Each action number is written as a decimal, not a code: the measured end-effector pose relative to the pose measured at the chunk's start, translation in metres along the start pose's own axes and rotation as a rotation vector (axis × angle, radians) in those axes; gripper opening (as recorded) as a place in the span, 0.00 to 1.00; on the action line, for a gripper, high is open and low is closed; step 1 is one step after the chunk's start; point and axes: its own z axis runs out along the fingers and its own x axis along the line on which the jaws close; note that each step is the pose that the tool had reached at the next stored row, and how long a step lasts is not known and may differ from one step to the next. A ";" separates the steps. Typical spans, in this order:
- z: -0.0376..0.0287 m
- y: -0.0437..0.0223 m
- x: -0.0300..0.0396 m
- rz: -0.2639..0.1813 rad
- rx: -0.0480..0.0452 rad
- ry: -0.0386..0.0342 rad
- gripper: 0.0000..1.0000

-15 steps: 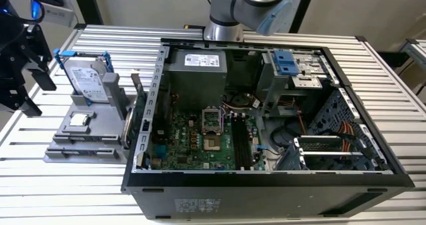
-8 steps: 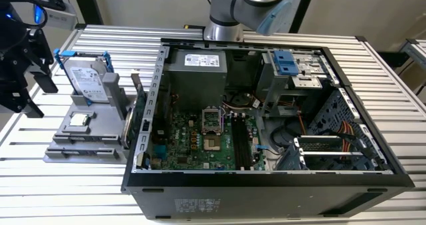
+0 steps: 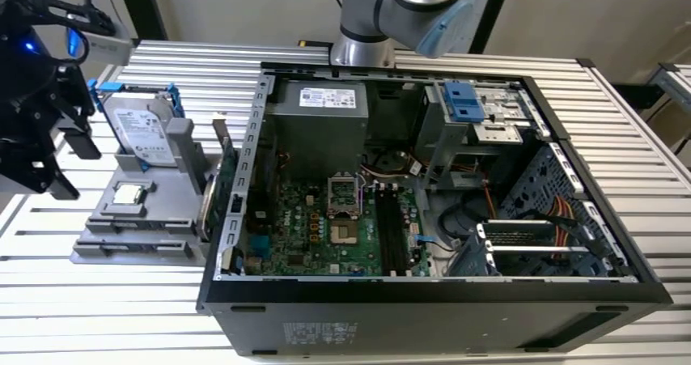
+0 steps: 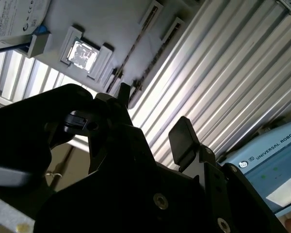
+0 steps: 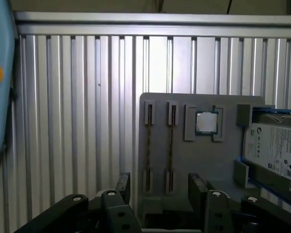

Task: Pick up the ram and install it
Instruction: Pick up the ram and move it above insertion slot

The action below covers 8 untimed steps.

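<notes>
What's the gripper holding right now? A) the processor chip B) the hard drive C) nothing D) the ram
C: in the first wrist view the gripper is open with nothing between its fingers, while the ram sits edge-on in the gray holder.

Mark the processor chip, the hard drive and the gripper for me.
processor chip [image 5: 206, 123]: first wrist view, centre of its silver lid.
hard drive [image 3: 141, 130]: exterior view, middle of its labelled face.
gripper [image 5: 160, 178]: first wrist view, midway between its fingertips.
</notes>
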 end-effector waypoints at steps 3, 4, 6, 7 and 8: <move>0.0030 0.0000 -0.0002 0.000 -0.0004 0.0001 1.00; 0.0039 0.0000 -0.0002 0.000 -0.0006 0.0001 1.00; 0.0060 0.0000 -0.0004 0.000 -0.0008 0.0001 1.00; 0.0070 0.0000 -0.0005 0.000 -0.0009 0.0001 1.00; 0.0091 0.0000 -0.0007 0.000 -0.0010 0.0000 1.00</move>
